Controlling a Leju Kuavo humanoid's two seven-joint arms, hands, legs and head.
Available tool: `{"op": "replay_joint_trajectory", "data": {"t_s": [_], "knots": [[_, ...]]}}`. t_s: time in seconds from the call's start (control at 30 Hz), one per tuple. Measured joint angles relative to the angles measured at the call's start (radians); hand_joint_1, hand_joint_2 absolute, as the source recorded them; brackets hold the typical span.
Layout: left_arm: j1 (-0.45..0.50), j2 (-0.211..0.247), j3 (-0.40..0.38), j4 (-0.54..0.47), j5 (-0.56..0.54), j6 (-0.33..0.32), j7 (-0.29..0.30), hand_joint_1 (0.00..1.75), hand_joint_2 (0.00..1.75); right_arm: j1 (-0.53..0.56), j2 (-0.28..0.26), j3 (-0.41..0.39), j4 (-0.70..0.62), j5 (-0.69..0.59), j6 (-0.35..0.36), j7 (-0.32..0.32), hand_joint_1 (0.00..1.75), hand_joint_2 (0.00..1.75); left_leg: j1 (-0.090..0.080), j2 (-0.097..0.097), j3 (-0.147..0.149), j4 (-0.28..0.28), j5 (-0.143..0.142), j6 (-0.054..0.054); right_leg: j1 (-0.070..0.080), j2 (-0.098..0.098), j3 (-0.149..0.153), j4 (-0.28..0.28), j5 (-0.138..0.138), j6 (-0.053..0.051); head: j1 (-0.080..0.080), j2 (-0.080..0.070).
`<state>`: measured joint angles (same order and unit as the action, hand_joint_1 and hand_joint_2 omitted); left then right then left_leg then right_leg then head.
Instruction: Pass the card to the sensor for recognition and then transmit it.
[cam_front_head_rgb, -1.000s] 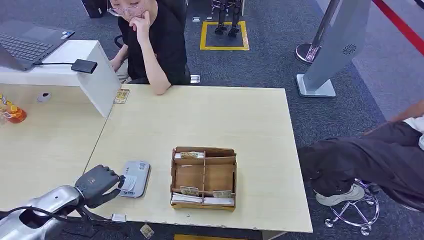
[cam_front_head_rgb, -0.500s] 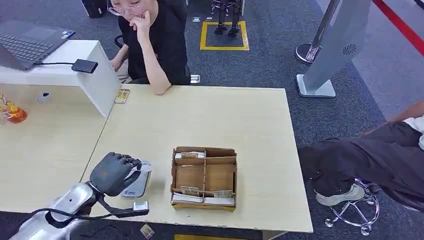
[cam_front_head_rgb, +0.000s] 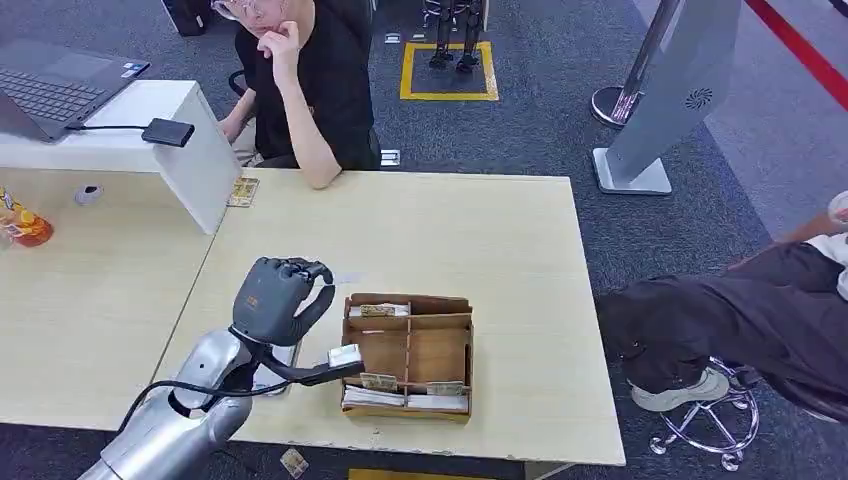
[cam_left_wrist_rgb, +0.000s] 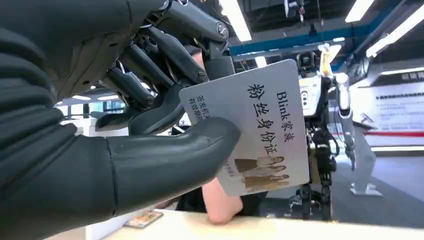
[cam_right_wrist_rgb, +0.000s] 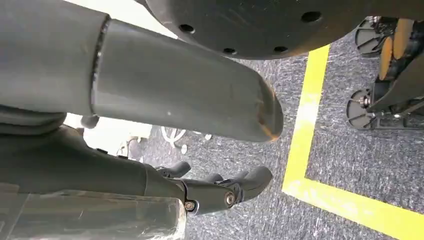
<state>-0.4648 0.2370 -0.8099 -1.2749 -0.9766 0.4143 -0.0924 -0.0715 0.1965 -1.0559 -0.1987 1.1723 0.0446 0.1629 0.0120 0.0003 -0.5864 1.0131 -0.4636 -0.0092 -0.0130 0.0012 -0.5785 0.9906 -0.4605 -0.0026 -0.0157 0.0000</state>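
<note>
Two pale, smooth wood-grain tables were seen from the head view, with a person (cam_front_head_rgb: 300, 80) in black seated at their far edge. A brown cardboard box (cam_front_head_rgb: 407, 355), split into compartments holding flat cards, stood near the front edge. Just beside it, the dark left hand (cam_front_head_rgb: 278, 298) was raised above the tables on a silver arm. A flat, glossy white card (cam_left_wrist_rgb: 255, 127) with rounded corners and printed characters was pinched between its thick thumb and fingers (cam_left_wrist_rgb: 170, 50). The right hand (cam_right_wrist_rgb: 220, 192) hung over grey carpet, fingers nearly straight, nothing held.
</note>
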Motion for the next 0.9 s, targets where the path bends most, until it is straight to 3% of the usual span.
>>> {"op": "replay_joint_trajectory", "data": {"t_s": [0.3, 0.6, 0.9], "knots": [[-0.112, -0.117, 0.007, 0.086, -0.058, 0.065, 0.063, 1.75, 1.75, -0.003, 0.000, 0.019, 0.001, 0.024, 0.001, 0.006, 0.00, 0.00, 0.000, 0.000, 0.000, 0.000, 0.000, 0.000, 0.000, 0.000, 0.000, 0.000, 0.000, 0.000, -0.001, 0.000], [-0.238, -0.224, 0.015, 0.245, -0.070, 0.068, 0.106, 1.75, 1.75, -0.008, 0.000, 0.050, 0.002, 0.057, 0.012, 0.011, 0.00, 0.00, 0.000, 0.000, 0.000, 0.000, 0.000, 0.000, 0.000, 0.000, 0.000, 0.000, 0.001, -0.001, 0.000, 0.000], [-0.373, -0.285, 0.041, 0.442, -0.074, 0.099, 0.133, 1.75, 1.75, -0.010, 0.000, 0.081, 0.004, 0.077, 0.017, 0.015, 0.00, 0.00, 0.000, 0.000, 0.000, 0.000, 0.001, 0.000, 0.000, 0.000, 0.000, 0.001, 0.001, -0.001, 0.000, 0.000]]}}
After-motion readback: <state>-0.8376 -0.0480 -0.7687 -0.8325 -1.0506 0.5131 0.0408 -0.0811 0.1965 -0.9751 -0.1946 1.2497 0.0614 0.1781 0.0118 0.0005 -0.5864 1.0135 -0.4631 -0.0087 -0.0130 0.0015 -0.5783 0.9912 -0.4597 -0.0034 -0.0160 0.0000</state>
